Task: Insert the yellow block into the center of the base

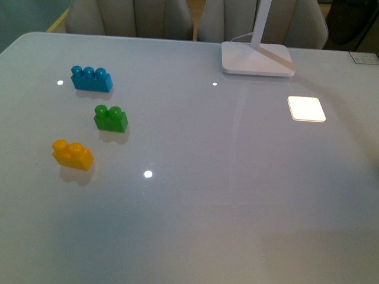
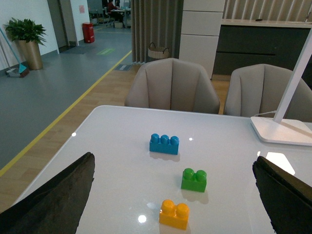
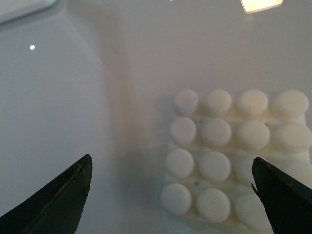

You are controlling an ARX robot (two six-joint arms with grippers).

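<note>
Jaws, left and right, gape empty over the glossy white tabletop (image 1: 237, 225); 2 beige chairs (image 2: 171, 85) stand behind, hallway (image 2: 58, 78) beyond.

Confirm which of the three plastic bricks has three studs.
The blue plastic brick, farthest from the robot. The green plastic brick and yellow-orange plastic brick each carry two studs.
</note>
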